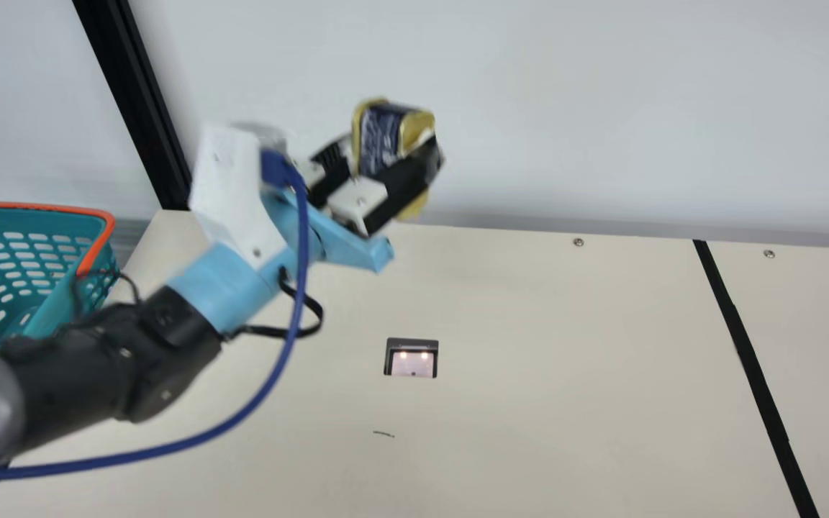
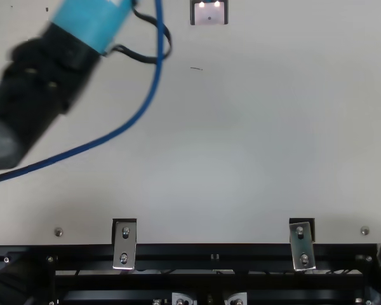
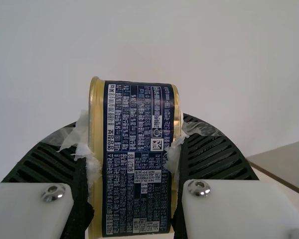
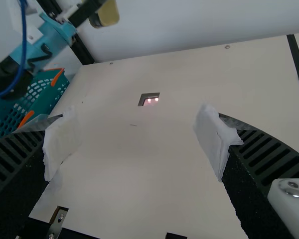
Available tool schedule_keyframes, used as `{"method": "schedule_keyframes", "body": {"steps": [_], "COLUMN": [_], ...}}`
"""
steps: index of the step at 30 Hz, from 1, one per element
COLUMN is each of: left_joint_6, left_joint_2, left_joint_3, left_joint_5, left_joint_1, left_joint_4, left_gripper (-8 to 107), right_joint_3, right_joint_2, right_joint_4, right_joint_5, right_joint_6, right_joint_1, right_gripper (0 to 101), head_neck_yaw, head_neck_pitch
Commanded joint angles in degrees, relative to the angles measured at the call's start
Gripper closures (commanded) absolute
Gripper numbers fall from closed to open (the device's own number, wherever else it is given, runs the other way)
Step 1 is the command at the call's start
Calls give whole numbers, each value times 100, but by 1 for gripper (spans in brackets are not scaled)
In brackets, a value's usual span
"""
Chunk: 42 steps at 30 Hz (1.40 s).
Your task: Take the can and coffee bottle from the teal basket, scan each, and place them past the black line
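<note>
Pinching the can (image 1: 380, 137) by its two gold-rimmed ends, my left gripper (image 1: 391, 150) held the load in the air beyond the scanner (image 1: 411, 360) and slightly to its left, as seen in the main view. The can's dark blue printed side faced my left wrist camera, between the two ribbed fingers. My right gripper (image 4: 134, 142) was spread, with a wide gap between its fingers and white wrapping (image 4: 62, 142) on the tips. The scanner, lit by two small lamps, served as the reference point and sat recessed in the cream table (image 1: 565, 374). The teal basket (image 1: 26, 207), edged in orange, stood well apart to the left of the scanner. The black line (image 1: 742, 338) ran across the table well apart to the right of it. A short dark mark (image 1: 383, 434) lay on the near side of the scanner, and the blue cable (image 1: 301, 252) of my left arm curved past its left side.
</note>
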Motion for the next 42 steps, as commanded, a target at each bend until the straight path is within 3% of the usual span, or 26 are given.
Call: {"method": "schedule_keyframes", "body": {"steps": [1, 4, 5, 10, 17, 25, 30, 33, 36, 38, 39, 42], "left_joint_6": [-656, -1265, -708, -1249, -1099, -657, -1038, -1383, -1461, -1222, -1452, -1364], "left_joint_2": [-457, -803, -538, -819, -795, -809, -807, -807, -803, -778, -783, -772], "left_joint_3": [-219, -455, -337, -465, -481, -1306, -1745, -1639, -1225, -1020, -1240, -1023], "left_joint_5": [729, 931, 713, 905, 1022, 2273, 3426, 4061, 4440, 4467, 4296, 4539], "left_joint_1": [124, 274, 226, 270, 241, 231, 141, 1, -93, -35, -88, -37], "left_joint_4": [844, 1599, 840, 1569, 1579, 2104, 3253, 4101, 4559, 4468, 4318, 4536], "left_gripper": [89, 89, 89, 89, 89, 89, 89, 89, 89, 89, 89, 89], "right_joint_3": [0, 0, 0, 0, 0, 0, 0, 0, 0, 0, 0, 0], "right_joint_2": [0, 0, 0, 0, 0, 0, 0, 0, 0, 0, 0, 0], "right_joint_4": [0, 0, 0, 0, 0, 0, 0, 0, 0, 0, 0, 0], "right_joint_5": [0, 0, 0, 0, 0, 0, 0, 0, 0, 0, 0, 0], "right_joint_6": [0, 0, 0, 0, 0, 0, 0, 0, 0, 0, 0, 0], "right_joint_1": [0, 0, 0, 0, 0, 0, 0, 0, 0, 0, 0, 0], "right_gripper": [0, 0, 0, 0, 0, 0, 0, 0, 0, 0, 0, 0], "head_neck_yaw": [-2, -2, -2, -2, -2, -2, -2, -2, -2, -2, -2, -2], "head_neck_pitch": [-42, -42, -42, -42, -42, -42, -42, -42, -42, -42, -42, -42]}}
